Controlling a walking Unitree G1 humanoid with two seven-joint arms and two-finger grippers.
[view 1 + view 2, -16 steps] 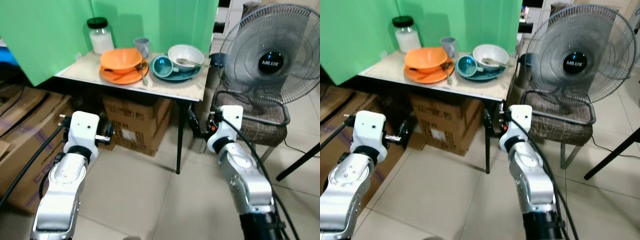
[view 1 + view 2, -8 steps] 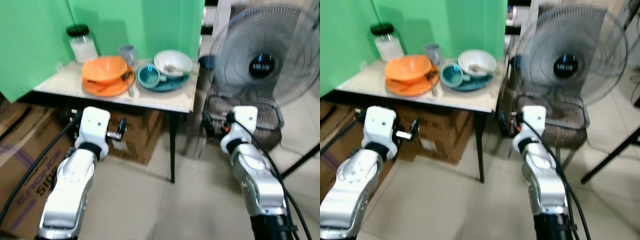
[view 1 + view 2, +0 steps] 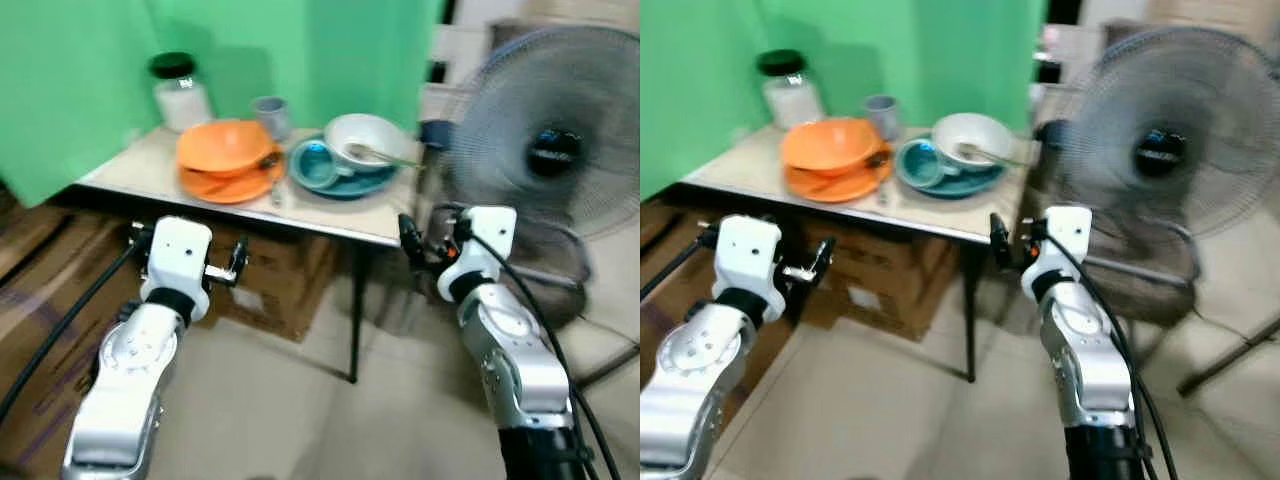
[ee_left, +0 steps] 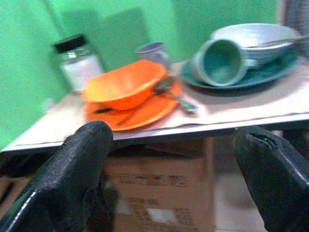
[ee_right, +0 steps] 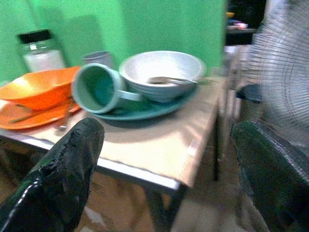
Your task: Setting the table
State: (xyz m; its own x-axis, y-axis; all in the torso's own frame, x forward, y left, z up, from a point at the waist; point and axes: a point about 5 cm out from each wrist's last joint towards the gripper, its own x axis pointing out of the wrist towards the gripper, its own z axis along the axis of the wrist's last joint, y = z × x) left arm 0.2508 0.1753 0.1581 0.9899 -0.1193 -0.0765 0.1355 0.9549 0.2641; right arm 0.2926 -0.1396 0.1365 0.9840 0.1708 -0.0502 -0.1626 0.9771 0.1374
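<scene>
— So which step does this look like?
— Approach, most likely. Nothing is held. The left end effector (image 4: 169, 164) has its fingers spread wide and empty, higher than the tabletop's (image 3: 330, 215) front edge, facing the dishes.
— And what sits on it, from the left?
— A jar (image 3: 178, 80) at the back left corner, then an orange bowl (image 3: 225, 148) on an orange plate (image 3: 215, 185) with a spoon (image 3: 272, 172) resting against them, and a grey cup (image 3: 268, 112) behind. Next comes a teal mug (image 5: 95, 88) lying on its side on a teal plate (image 5: 140, 112), with a white bowl (image 5: 161, 72) holding a spoon of its own, near the right edge.
— The right end effector (image 5: 169, 169)?
— Equally wide open, empty, just off the front right corner.
— Next move?
— Probably moving both arms forward over the tabletop and choosing one dish; the stacked pieces call for a careful grasp.
</scene>
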